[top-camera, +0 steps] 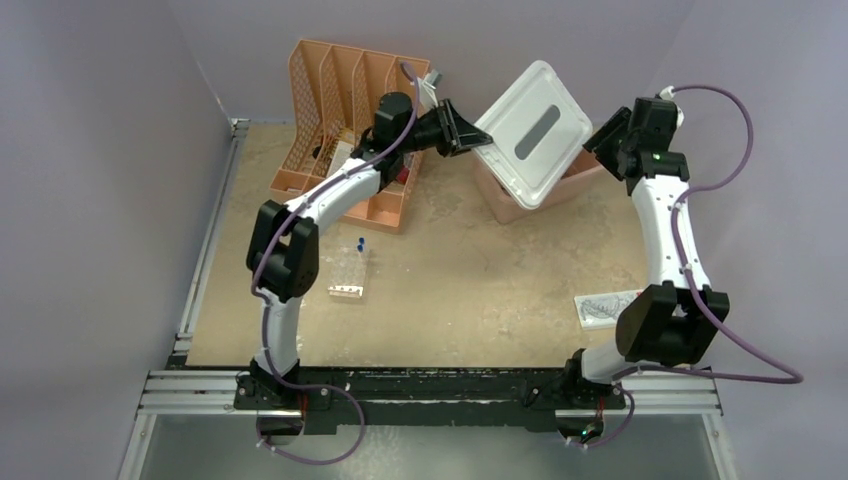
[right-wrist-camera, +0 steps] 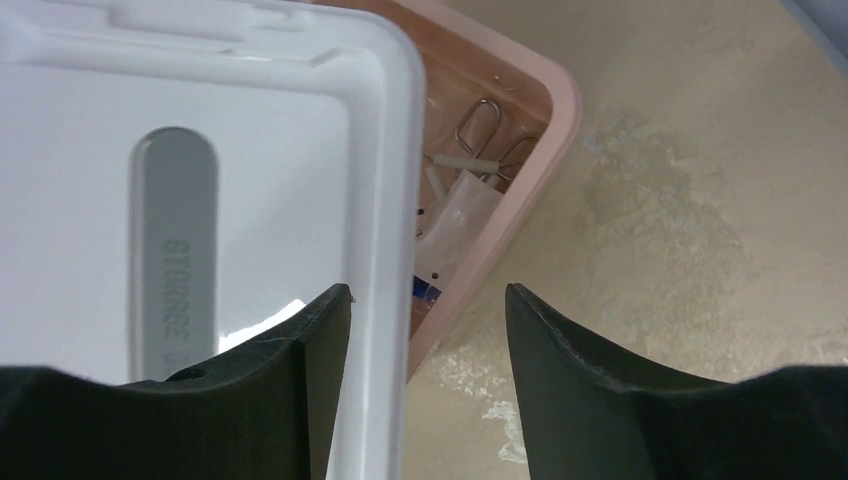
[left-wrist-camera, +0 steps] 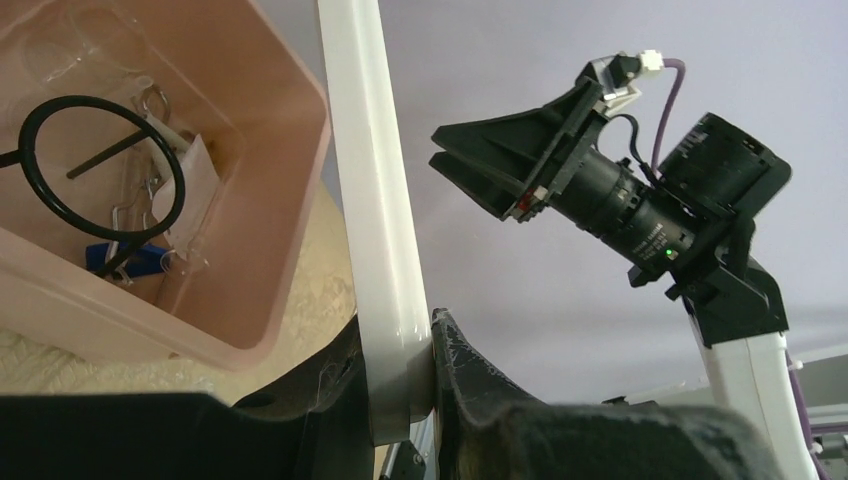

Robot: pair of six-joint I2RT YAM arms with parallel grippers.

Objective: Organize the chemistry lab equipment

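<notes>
My left gripper [top-camera: 468, 132] is shut on the edge of the white lid [top-camera: 530, 130] and holds it tilted up above the pink tub [top-camera: 505, 205]; the wrist view shows the jaws [left-wrist-camera: 398, 335] clamped on the lid's rim [left-wrist-camera: 375, 200]. My right gripper [top-camera: 603, 136] is open, and the lid's opposite edge [right-wrist-camera: 385, 200] lies near its fingertips [right-wrist-camera: 428, 292] without being pinched. Inside the tub [left-wrist-camera: 290, 200] lie the black wire ring [left-wrist-camera: 100, 165], metal clips [right-wrist-camera: 480, 125] and a blue piece [left-wrist-camera: 135, 262]. The white tube rack [top-camera: 348, 276] with blue-capped tubes [top-camera: 360, 243] stands on the table.
The peach slotted organizer [top-camera: 345, 115] stands at the back left, behind my left arm. A clear bag with dark wire items [top-camera: 606, 308] lies near the right arm's base. The right gripper also shows in the left wrist view [left-wrist-camera: 438, 146].
</notes>
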